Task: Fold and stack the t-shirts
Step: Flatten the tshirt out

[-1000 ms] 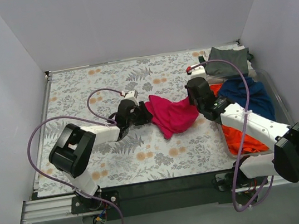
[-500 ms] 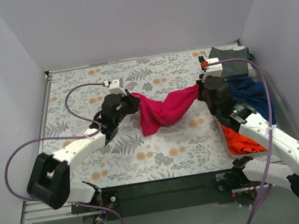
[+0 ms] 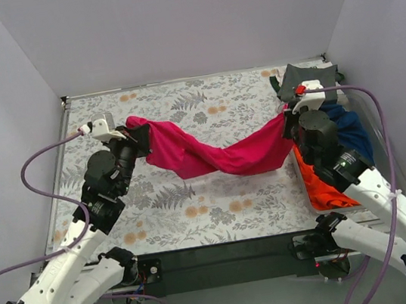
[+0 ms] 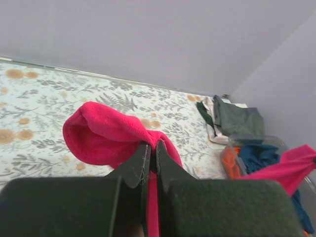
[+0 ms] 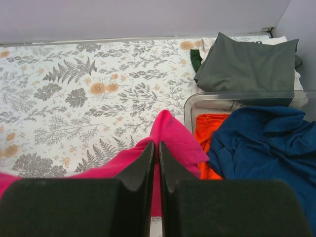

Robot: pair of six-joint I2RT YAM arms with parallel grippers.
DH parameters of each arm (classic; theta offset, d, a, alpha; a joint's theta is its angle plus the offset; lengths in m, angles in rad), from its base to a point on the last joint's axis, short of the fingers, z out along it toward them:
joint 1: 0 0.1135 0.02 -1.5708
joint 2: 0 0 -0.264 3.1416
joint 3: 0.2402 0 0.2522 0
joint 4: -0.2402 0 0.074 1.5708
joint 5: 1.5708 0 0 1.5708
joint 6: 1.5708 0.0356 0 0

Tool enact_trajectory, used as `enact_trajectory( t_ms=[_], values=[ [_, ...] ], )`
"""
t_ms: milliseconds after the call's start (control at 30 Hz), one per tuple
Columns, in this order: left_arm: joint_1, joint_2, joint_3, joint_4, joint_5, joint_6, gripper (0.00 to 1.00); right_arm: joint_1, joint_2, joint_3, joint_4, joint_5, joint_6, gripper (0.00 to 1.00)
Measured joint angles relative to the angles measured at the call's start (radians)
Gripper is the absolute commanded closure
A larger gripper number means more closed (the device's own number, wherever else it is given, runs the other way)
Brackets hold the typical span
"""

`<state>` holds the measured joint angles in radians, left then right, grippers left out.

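The magenta-pink t-shirt (image 3: 218,153) hangs stretched in the air between my two grippers, sagging in the middle above the floral cloth. My left gripper (image 3: 137,133) is shut on its left end; the pinched fabric shows in the left wrist view (image 4: 98,133). My right gripper (image 3: 287,119) is shut on its right end, seen in the right wrist view (image 5: 173,140). The navy blue t-shirt (image 3: 349,134) and the bright orange t-shirt (image 3: 323,187) lie crumpled in a clear tray at the right. The dark grey-green t-shirt (image 3: 311,81) lies folded at the back right.
The clear tray (image 5: 197,98) sits at the table's right edge, close under my right arm. The folded grey-green t-shirt rests on white cloth (image 4: 210,106) behind it. Purple-grey walls close in the left, back and right sides. The floral tablecloth (image 3: 212,212) covers the table.
Both grippers have lifted and pulled apart, the left toward the back left and the right toward the right. The pink t-shirt went from a bunched heap to a stretched band.
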<state>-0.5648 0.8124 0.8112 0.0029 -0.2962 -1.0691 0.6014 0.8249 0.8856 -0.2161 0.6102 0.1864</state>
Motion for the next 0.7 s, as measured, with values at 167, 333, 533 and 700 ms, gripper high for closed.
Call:
enact_trajectory(
  t_ms=[167,333,533,700],
  values=[
    [0.020,0.104,0.001,0.000,-0.092,0.027,1.00,0.000,0.091,-0.002,0.013,-0.006,0.005,0.99],
    [0.177,0.345,0.001,-0.003,-0.073,0.023,0.79,0.000,0.216,-0.034,0.056,-0.008,0.014,0.99],
    [0.287,0.517,0.000,-0.012,-0.037,-0.002,0.36,0.000,0.378,-0.039,0.103,-0.013,0.027,0.65],
    [0.284,0.477,-0.031,0.002,-0.006,-0.035,0.32,0.000,0.402,-0.051,0.111,-0.033,0.032,0.54]
  ],
)
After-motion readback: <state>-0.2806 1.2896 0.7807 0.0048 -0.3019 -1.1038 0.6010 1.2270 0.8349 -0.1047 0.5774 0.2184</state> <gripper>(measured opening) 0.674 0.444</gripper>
